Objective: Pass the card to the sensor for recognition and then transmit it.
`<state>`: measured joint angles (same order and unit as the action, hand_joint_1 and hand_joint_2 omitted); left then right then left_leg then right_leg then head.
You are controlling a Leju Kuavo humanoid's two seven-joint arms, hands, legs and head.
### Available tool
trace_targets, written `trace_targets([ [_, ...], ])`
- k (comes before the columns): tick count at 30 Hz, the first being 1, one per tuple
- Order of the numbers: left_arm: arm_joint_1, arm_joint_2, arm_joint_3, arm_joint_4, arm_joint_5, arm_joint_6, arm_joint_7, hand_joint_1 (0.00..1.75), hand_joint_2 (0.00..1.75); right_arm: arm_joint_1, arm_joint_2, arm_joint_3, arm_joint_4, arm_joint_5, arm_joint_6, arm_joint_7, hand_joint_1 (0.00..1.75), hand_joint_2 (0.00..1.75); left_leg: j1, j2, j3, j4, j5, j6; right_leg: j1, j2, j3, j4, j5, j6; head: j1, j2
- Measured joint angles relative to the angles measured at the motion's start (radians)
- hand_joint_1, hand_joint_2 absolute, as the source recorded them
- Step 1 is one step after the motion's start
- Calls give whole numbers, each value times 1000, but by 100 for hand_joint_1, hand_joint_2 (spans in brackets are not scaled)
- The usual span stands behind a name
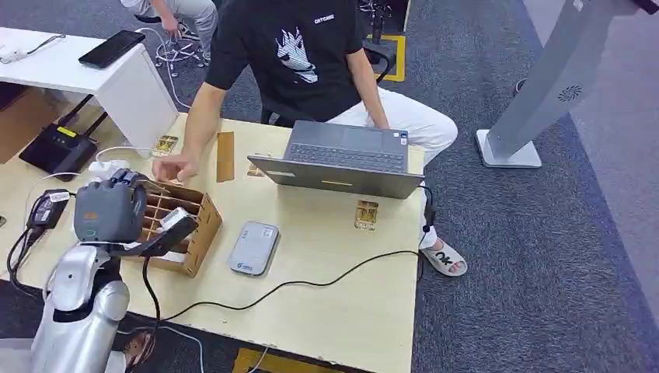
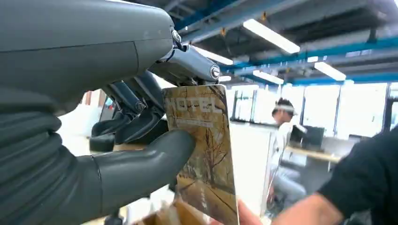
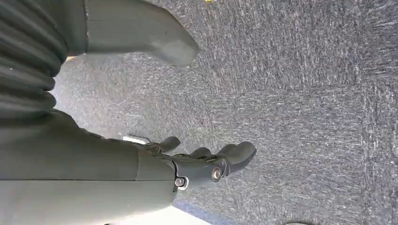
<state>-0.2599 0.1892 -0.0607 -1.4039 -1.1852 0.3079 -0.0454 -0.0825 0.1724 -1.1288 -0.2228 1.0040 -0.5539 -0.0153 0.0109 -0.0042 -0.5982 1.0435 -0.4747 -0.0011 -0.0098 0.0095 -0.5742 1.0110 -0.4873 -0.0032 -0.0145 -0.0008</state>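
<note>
Now left hand (image 2: 141, 140) pinching card (image 2: 202, 150) over box (image 1: 175, 225), card's long axis standing roughly upright. Sensor (image 1: 254, 248) lying just right of box, nearer left hand. Right hand (image 3: 206, 161) hanging released over carpet, grasping nothing.

One laptop (image 1: 342, 159), perhaps four cards (image 1: 366, 214).

I see a light wooden table (image 1: 326, 303) standing on grey carpet (image 1: 528, 256). On it: an open grey laptop (image 1: 342, 159) at the far edge; a cardboard divider box (image 1: 183, 225) at the left; a grey card reader (image 1: 254, 248) just right of the box; a loose card (image 1: 366, 214) right of centre; a wooden strip (image 1: 225, 156) and another card (image 1: 164, 145) at the far left; a black cable (image 1: 295, 284) across the near side.
</note>
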Motion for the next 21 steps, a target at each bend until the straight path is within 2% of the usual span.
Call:
trace_targets([
  [7, -165, 22, 0, -10, -8, -26, 29, 175, 175, -3, 0, 0, 0, 8, 0, 6, 0, 175, 0, 0, 0, 0, 0, 0, 0, 0, 0, 0, 0, 0, 0, 0],
  [12, -232, 26, 0, 9, -23, -30, 61, 175, 175, -4, 0, 1, 0, 18, 2, 14, 0, 175, 0, 0, 0, 0, 0, 0, 0, 0, 0, 0, 0, 0, 0, 0],
  [16, -290, 21, -2, 58, -2, -24, 61, 175, 175, -5, -1, 4, 0, 21, 4, 11, 0, 175, 0, 0, 0, 0, 0, 0, 0, 1, 0, 0, 0, 0, -1, 0],
  [21, -308, 10, -14, 80, 0, -19, 51, 175, 175, -5, -1, 9, 0, 21, 5, 8, 0, 175, 0, 1, 0, 0, 0, 0, 0, 1, 0, 0, 0, 0, 0, 0],
])
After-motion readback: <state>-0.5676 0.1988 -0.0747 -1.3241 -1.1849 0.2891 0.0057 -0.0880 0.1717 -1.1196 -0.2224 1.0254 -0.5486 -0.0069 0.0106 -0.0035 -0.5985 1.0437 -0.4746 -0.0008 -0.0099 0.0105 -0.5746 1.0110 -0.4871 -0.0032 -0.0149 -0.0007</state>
